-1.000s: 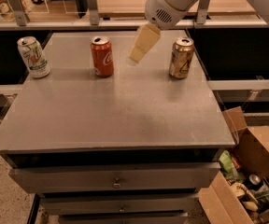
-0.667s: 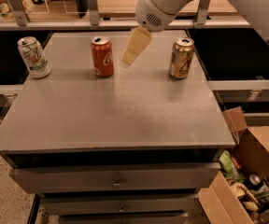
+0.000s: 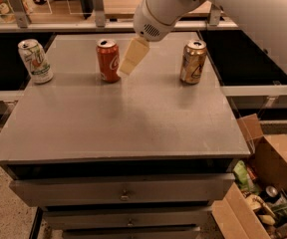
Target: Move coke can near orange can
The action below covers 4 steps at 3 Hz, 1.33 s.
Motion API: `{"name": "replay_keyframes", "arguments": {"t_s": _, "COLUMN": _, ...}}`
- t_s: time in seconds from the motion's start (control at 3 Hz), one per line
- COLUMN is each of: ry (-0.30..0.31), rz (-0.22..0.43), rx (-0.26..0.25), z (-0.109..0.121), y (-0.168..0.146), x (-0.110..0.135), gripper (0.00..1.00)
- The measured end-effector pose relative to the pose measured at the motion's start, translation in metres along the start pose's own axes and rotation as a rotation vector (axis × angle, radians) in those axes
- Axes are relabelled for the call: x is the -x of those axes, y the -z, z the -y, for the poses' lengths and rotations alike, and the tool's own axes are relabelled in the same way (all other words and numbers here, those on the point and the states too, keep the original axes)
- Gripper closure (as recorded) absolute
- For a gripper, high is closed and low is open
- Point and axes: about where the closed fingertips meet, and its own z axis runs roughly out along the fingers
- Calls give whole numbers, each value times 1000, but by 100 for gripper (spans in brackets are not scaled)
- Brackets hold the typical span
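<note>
The coke can (image 3: 107,60), red with white script and a silver top, stands upright at the back of the grey table (image 3: 123,118), left of centre. The orange can (image 3: 193,61), golden-tan with a silver top, stands upright at the back right, well apart from the coke can. My gripper (image 3: 129,61) hangs from the white arm above the table, its cream-coloured finger (image 3: 132,57) just right of the coke can and close beside it. It holds nothing that I can see.
A white-and-green can (image 3: 35,60) stands at the back left corner. Drawers (image 3: 121,193) sit under the tabletop. An open cardboard box (image 3: 268,183) with clutter stands on the floor at the right. A rail and shelves run behind the table.
The arm and gripper have moved left, from midway between the two cans to right beside the coke can. The cans have not moved.
</note>
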Motion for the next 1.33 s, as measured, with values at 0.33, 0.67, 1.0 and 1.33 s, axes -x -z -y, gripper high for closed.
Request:
{"name": "replay_keyframes", "arguments": {"t_s": 0.33, "ry": -12, "rz": 15, "rx": 2, "z": 4, "y": -18, "x": 1, "gripper": 0}}
{"name": "replay_keyframes", "arguments": {"t_s": 0.67, "ry": -29, "rz": 32, "rx": 5, "z": 11, "y": -33, "x": 4, "gripper": 0}}
{"name": "replay_keyframes", "arguments": {"t_s": 1.0, "ry": -40, "rz": 46, "rx": 8, "z": 19, "y": -47, "x": 10, "gripper": 0}}
{"name": "replay_keyframes", "arguments": {"t_s": 1.33, "ry": -55, "rz": 62, "rx": 15, "z": 25, "y": -61, "x": 16, "gripper": 0}}
